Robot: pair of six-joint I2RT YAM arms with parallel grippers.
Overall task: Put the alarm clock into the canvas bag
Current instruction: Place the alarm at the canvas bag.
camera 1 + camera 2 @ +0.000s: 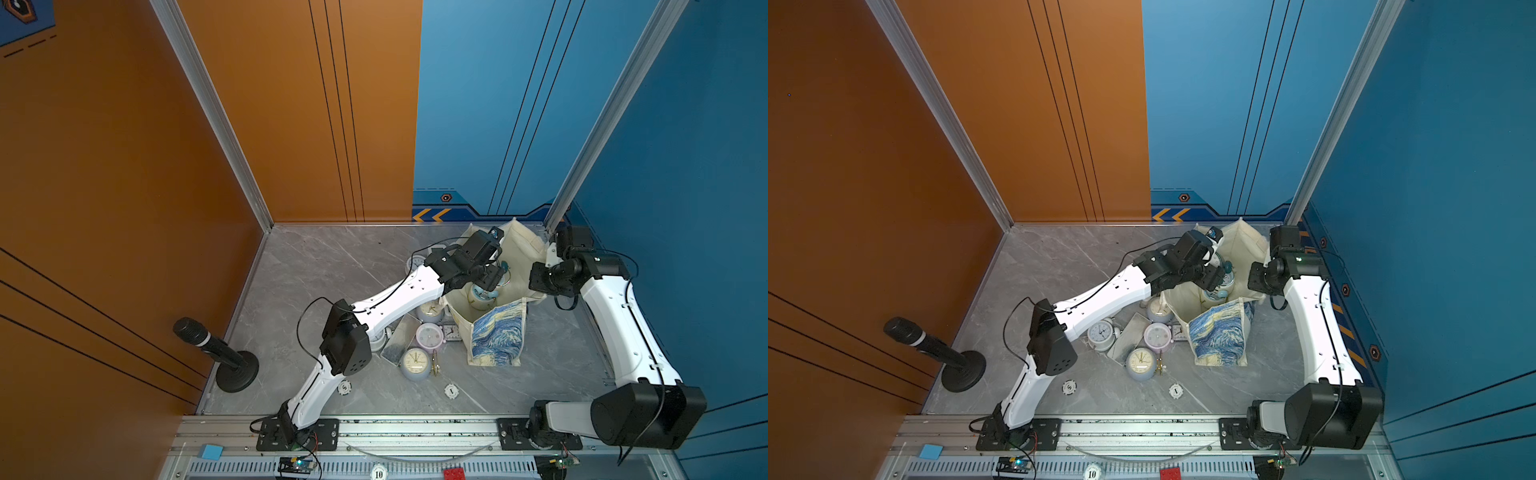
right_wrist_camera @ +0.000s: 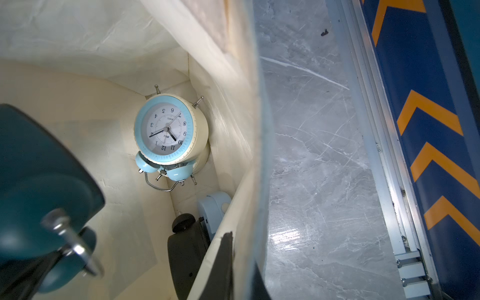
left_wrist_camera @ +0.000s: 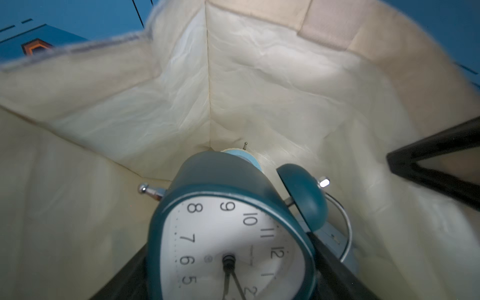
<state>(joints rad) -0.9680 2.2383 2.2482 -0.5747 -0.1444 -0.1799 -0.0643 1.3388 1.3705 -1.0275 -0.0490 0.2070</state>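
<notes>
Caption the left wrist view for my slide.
Left gripper holds a teal twin-bell alarm clock inside the cream-lined canvas bag.

1. A black microphone (image 1: 210, 343) leans on its round base (image 1: 237, 376) at the left edge of the grey desk (image 1: 332, 266).
2. Two white chips (image 1: 344, 388) (image 1: 451, 390) lie apart near the desk's front.
3. A blue block (image 1: 211, 451) and a red brick (image 1: 454, 473) rest at the front rail (image 1: 415, 428).

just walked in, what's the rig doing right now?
The left gripper grips a teal alarm clock inside the open mouth of the canvas bag, not yet released. The right gripper pinches the bag's rim, holding it open. A cream-and-blue clock lies at the bottom; more clocks sit on the table beside the bag.
</notes>
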